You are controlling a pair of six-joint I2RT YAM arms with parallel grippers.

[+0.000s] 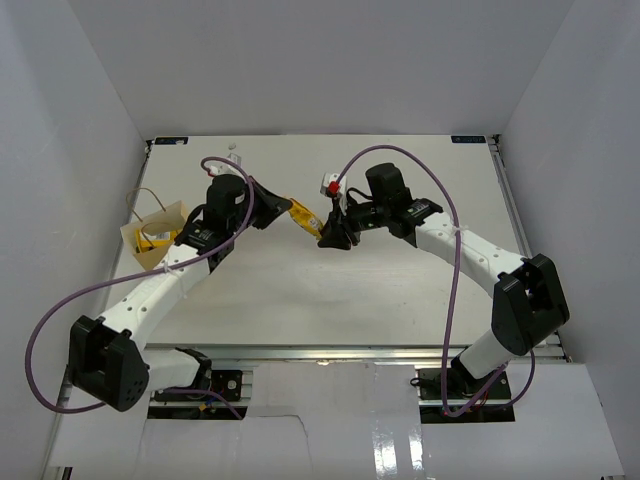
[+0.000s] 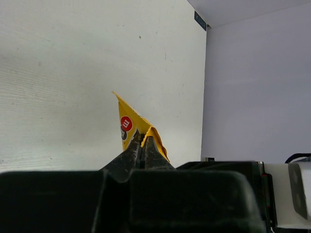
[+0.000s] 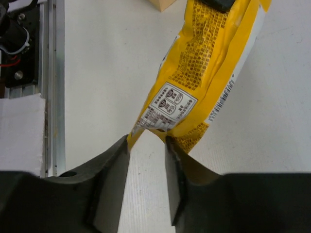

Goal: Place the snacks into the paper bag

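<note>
The yellow M&M's pack (image 3: 204, 73) hangs in the air over the middle of the table (image 1: 400, 300), between the two claws. Its front shows a red round candy with a white "m". Its back has a bar code and tiny black print, too small to read. The left claw (image 2: 143, 141) pinches one end tight. The right claw (image 3: 147, 145) is apart, with the pack's corner between its fingers. The bag (image 1: 150, 240) sits far to the left.

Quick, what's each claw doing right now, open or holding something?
Left gripper: closed on the M&M's pack.
Right gripper: open, jaws around the pack's other end, not clamped.
</note>
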